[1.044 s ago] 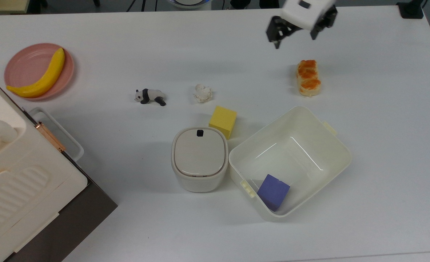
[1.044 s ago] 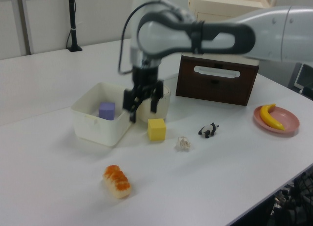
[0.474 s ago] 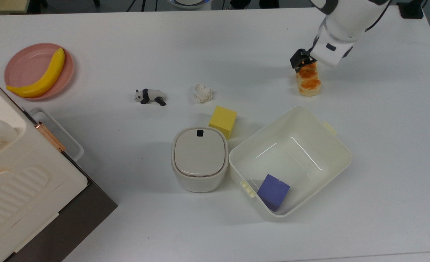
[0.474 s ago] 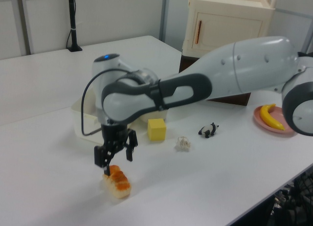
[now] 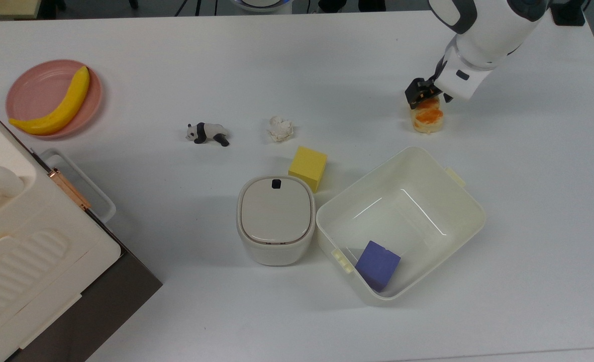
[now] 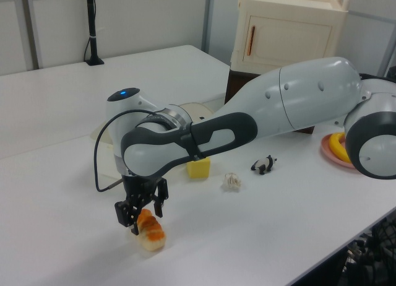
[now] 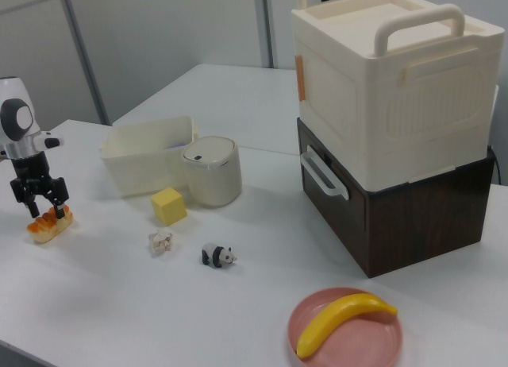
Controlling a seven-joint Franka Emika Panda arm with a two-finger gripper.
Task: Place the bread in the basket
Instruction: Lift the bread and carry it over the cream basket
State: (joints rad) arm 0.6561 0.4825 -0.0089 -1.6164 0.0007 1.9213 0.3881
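Note:
The bread [image 5: 427,118] lies on the white table, toward the top view's upper right, its orange-glazed bumps facing up. My gripper [image 5: 426,94] is lowered over the loaf's far end and stands open, with a finger on either side of it. In the left view the gripper [image 6: 141,210] straddles the bread [image 6: 150,231] just above the tabletop. The right view shows the same, with the gripper [image 7: 39,196] over the bread [image 7: 50,222]. The basket [image 5: 470,201], a large cream tub, stands apart from the bread, toward the top view's lower middle, and holds a purple cube [image 5: 377,264].
A lidded round container [image 5: 275,218] stands against the basket's left side, with a yellow cube [image 5: 308,167] behind it. A paper ball [image 5: 280,128] and toy panda [image 5: 207,133] lie mid-table. A banana [image 5: 56,103] rests on a pink plate [image 5: 33,88]. A cream and brown cabinet [image 5: 25,251] fills the top view's lower left.
My gripper swung from above the table's far side to the bread and came down. Its open fingers now sit lower around the loaf's far end. The bread has not moved.

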